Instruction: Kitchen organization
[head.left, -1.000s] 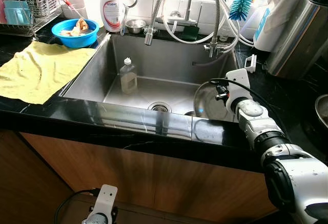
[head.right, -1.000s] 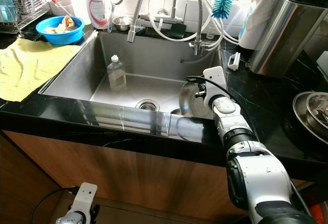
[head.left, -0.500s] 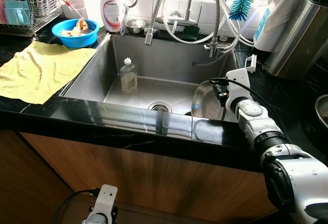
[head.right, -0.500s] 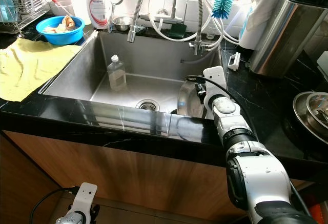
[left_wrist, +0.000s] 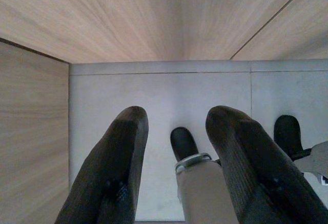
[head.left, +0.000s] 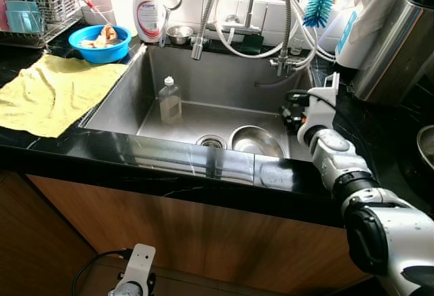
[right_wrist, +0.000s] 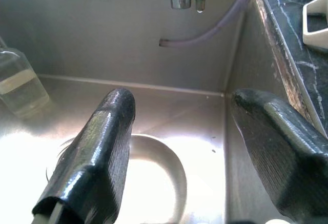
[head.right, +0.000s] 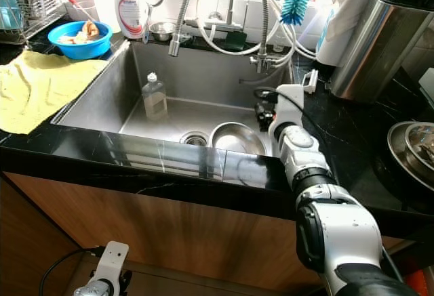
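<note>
The steel bowl [head.left: 256,141] now lies flat in the sink [head.left: 224,79], apparently released; my right gripper [right_wrist: 195,147] hovers wide open above it.

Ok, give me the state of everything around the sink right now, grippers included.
Steel bowl: lying flat on the sink floor, mouth up, released.
Right gripper: open, empty, above the bowl.
Left gripper: open, empty, hanging by the cabinet.
Clear bottle: upright in the sink, capped, partly filled.
Blue bowl: on the counter, holding scraps.
Yellow cloth: spread on the counter.
</note>
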